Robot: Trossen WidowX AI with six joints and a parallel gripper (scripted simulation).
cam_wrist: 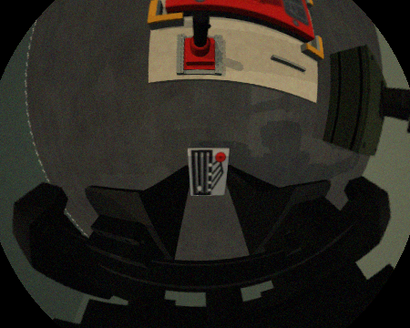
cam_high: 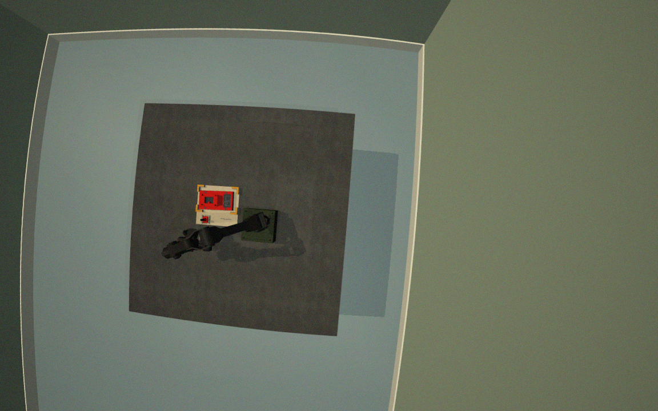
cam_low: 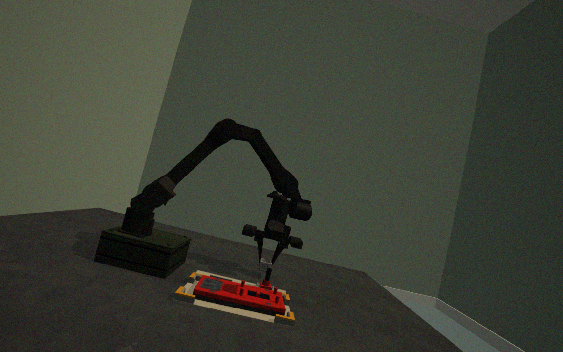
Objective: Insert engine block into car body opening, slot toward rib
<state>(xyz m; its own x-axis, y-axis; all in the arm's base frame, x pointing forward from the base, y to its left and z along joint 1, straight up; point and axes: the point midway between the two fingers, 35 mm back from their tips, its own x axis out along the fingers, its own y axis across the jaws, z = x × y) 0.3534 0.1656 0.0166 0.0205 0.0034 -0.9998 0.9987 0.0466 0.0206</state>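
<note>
The engine block (cam_low: 265, 265) (cam_wrist: 208, 172) is a small light grey block with dark ribs and a red round spot on top. My gripper (cam_low: 267, 262) (cam_wrist: 208, 169) is shut on it, one finger on each side. The red car body (cam_high: 209, 208) (cam_low: 227, 297) (cam_wrist: 241, 10) lies in its fixture beyond the block, with a dark rectangular opening (cam_high: 208, 200) near one end. The car body shows only in part at the top of the wrist view. Whether the block touches the table is hard to tell. My arm hides the block in the top view.
A cream fixture plate (cam_high: 231, 220) (cam_wrist: 255, 43) with orange corner guides carries the car body. A red piece with an upright black post (cam_low: 268, 275) (cam_wrist: 200, 32) stands on the plate between block and car body. The dark green arm base (cam_high: 260, 236) (cam_low: 132, 253) (cam_wrist: 351, 100) stands beside the plate.
</note>
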